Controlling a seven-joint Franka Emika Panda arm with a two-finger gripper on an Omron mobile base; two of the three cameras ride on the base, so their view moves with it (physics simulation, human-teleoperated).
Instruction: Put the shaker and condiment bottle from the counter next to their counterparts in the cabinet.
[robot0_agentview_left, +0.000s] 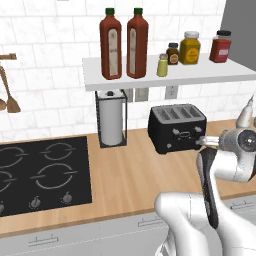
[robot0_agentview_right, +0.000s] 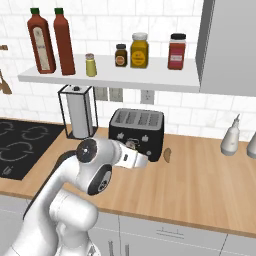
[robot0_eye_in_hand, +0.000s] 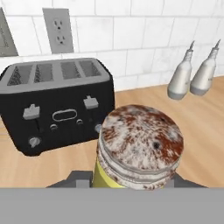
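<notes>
Bottles (robot0_agentview_left: 123, 44), both reddish-brown, already stand together at the upper middle on the white shelf (robot0_agentview_left: 200, 75), one shaker (robot0_agentview_left: 162, 65) beside them. The gripper (robot0_eye_in_hand: 131, 181) is clamped on the second shaker (robot0_eye_in_hand: 139, 148), low in the hand view, yet to be shelved.

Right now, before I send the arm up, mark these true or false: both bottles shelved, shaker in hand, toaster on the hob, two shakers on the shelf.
1. Two condiment bottles stand on the cabinet shelf. True.
2. The gripper carries the shaker. True.
3. The toaster sits on the hob. False: it is on the counter, right of the hob.
4. Two shakers stand on the shelf. False: only the counterpart shaker does.
</notes>
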